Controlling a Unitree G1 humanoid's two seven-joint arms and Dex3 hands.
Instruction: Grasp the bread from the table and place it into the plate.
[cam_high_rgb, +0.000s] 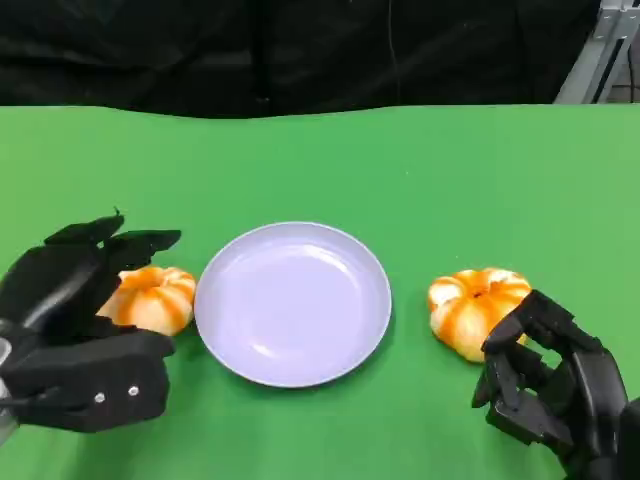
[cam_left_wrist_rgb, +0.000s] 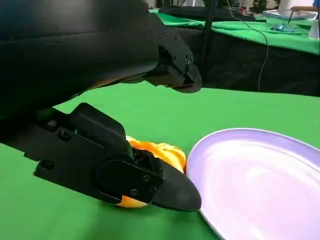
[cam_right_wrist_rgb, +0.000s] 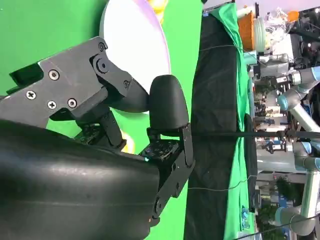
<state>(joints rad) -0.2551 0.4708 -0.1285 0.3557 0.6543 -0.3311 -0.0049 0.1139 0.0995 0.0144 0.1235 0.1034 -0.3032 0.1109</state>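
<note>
At lower left, the left hand (cam_high_rgb: 85, 320) reached, open, for one bread (cam_high_rgb: 152, 298) beside the plate (cam_high_rgb: 292, 302); it had not yet gripped it.

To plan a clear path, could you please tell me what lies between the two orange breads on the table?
The plate, seen in the head view, lies between the left bread and the right bread.

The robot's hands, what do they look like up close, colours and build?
Both the left hand and the right hand are matte black, built from blocky, angular segments with small silver screw heads. In the wrist views each hand starts from a smooth, rounded, glossy black shell, with flat black plates and rounded fingertips beyond it.
</note>
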